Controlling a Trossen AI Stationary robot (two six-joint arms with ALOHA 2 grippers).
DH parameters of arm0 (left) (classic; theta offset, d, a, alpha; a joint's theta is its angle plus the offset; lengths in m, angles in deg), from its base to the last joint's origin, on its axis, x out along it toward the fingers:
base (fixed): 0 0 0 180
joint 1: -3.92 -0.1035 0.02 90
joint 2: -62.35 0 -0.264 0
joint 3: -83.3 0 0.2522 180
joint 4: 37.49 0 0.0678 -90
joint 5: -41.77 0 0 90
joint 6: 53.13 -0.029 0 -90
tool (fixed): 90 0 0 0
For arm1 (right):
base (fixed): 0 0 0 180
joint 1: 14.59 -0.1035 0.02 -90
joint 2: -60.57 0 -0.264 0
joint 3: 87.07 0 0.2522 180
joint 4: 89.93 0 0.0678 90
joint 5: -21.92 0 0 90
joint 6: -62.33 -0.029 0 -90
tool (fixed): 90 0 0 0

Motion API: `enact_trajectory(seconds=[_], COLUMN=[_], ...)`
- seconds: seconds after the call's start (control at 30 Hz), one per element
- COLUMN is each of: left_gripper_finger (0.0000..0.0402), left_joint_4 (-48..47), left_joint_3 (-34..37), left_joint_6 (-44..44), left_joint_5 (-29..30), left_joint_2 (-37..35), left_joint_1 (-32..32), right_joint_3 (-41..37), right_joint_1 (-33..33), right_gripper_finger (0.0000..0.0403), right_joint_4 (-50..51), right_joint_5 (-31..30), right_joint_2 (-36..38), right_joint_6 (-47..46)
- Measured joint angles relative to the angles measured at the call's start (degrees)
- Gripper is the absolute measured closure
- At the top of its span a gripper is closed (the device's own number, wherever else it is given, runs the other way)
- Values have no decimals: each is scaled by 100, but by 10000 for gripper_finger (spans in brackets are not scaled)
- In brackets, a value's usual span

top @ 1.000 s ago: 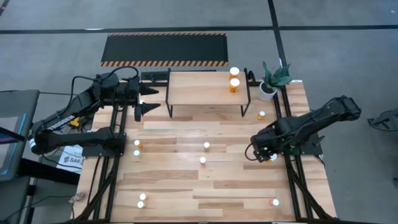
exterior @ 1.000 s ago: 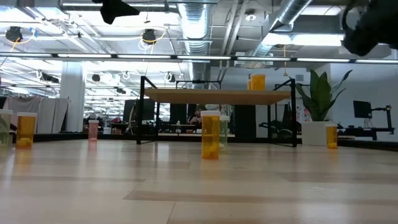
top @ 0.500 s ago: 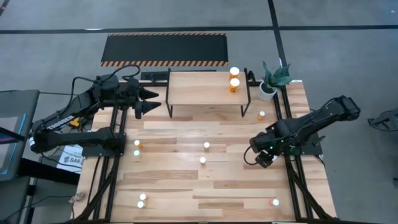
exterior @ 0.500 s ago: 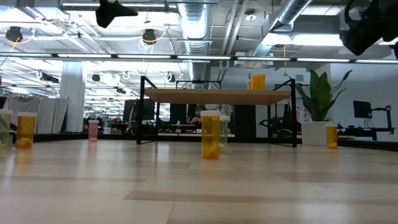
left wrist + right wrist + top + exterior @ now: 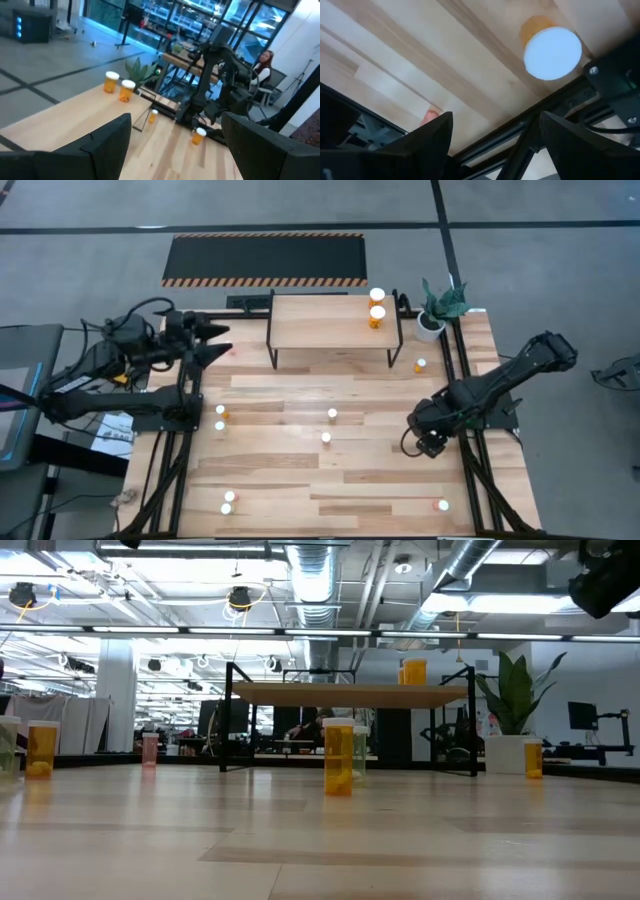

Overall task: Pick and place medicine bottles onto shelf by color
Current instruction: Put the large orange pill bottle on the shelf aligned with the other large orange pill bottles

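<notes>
In the high view we see the right gripper [image 5: 430,442] at the right edge of the table [image 5: 300,480], low in the frame, pointing down. Its fingers [image 5: 430,135] are spread apart and hold nothing. In the right wrist view an orange bottle [image 5: 551,50] with a white cap stands on the wood just ahead of them, close to the black frame rail.

The left gripper [image 5: 215,342] is at the upper left of the high view, beside the shelf [image 5: 320,322], also spread apart and empty.

Two orange bottles [image 5: 377,306] stand on the right end of the shelf. The other medicine bottles [image 5: 326,426] are scattered on the table, upright. A potted plant [image 5: 436,310] stands right of the shelf.
</notes>
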Motion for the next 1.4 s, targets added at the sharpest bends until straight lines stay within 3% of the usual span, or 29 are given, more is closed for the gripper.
enact_trajectory(seconds=[0.13,0.47,0.73,0.93,1.4], left_gripper_finger=[105,105,105,105,105], left_joint_4=[206,1955,1950,2064,2073], left_joint_3=[136,1307,1381,1381,1381], left_joint_6=[-136,-101,-26,100,212], left_joint_5=[-286,-1158,-1225,-1199,-1191], left_joint_2=[14,14,13,9,11], left_joint_1=[4,4,0,2,1], right_joint_3=[0,-148,-667,-1201,-1318], right_joint_1=[111,914,1289,1336,1280], right_gripper_finger=[83,55,49,49,68], right_joint_4=[7,155,239,-265,-645], right_joint_5=[110,102,-151,-140,-131], right_joint_2=[0,-22,-24,-23,-57], right_joint_6=[-118,460,685,747,609])
